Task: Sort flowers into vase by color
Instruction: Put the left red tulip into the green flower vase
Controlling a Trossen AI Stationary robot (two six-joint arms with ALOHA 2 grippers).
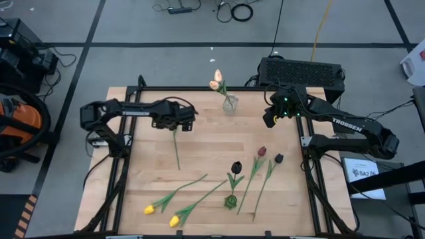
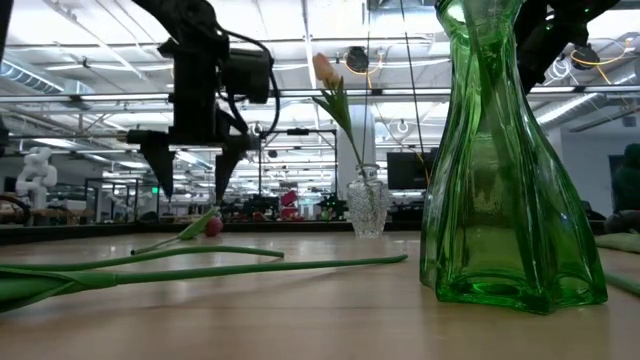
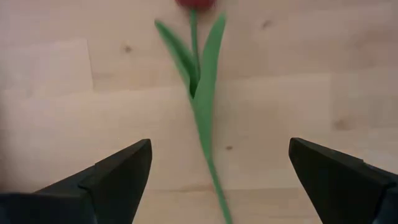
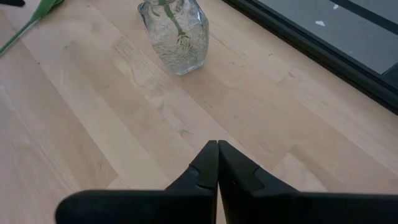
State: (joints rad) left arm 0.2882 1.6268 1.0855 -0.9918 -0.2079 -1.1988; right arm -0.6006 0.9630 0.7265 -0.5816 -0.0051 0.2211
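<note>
A red tulip (image 3: pixel 200 106) lies flat on the table, and its stem (image 1: pixel 176 151) runs toward the near edge. My left gripper (image 3: pixel 220 148) hangs open above it, pointing down with a finger on each side of the stem and clear of it (image 2: pixel 190 175). A clear vase (image 1: pixel 230 103) at the far middle holds peach tulips (image 1: pixel 216 79). A green vase (image 1: pixel 230 200) near the front holds a dark tulip (image 1: pixel 236 166). My right gripper (image 4: pixel 217 147) is shut, raised over the far right near the clear vase (image 4: pixel 174 34).
Two yellow tulips (image 1: pixel 149 209) (image 1: pixel 174 221) lie at the near left. A red tulip (image 1: pixel 261 151) and a dark one (image 1: pixel 279 158) lie right of the green vase. A black frame (image 1: pixel 312 179) edges the table. The green vase (image 2: pixel 510 160) fills the low view's right.
</note>
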